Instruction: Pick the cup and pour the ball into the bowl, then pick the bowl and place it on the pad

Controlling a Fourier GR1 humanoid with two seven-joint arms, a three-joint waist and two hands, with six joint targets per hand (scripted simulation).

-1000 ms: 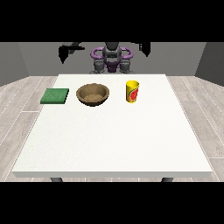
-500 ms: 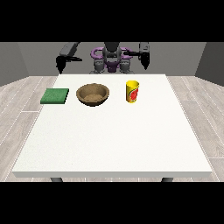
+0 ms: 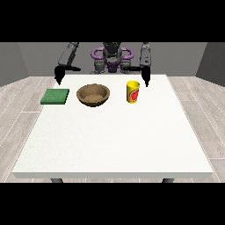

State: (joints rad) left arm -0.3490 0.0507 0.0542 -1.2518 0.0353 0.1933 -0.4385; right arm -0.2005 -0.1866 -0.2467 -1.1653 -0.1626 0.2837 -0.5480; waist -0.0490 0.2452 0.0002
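Observation:
A yellow cup (image 3: 133, 92) with a red mark stands upright on the white table (image 3: 114, 136), right of centre at the back. No ball shows from this angle. A brown bowl (image 3: 93, 94) sits just left of the cup. Left of the bowl lies a flat green pad (image 3: 55, 96). The hand at the view's right (image 3: 145, 77) hangs in the air just behind and right of the cup, apart from it, fingers pointing down. By the middle of the pad's far edge hangs the hand at the view's left (image 3: 58, 74), holding nothing.
The robot's torso (image 3: 112, 59) stands behind the table's far edge. A broad bare stretch of table lies in front of the three objects. Wooden floor surrounds the table.
Both arms have swung down from an outstretched pose. The hand at the view's right has come down beside the cup, and the other has lowered towards the pad. The objects have not moved.

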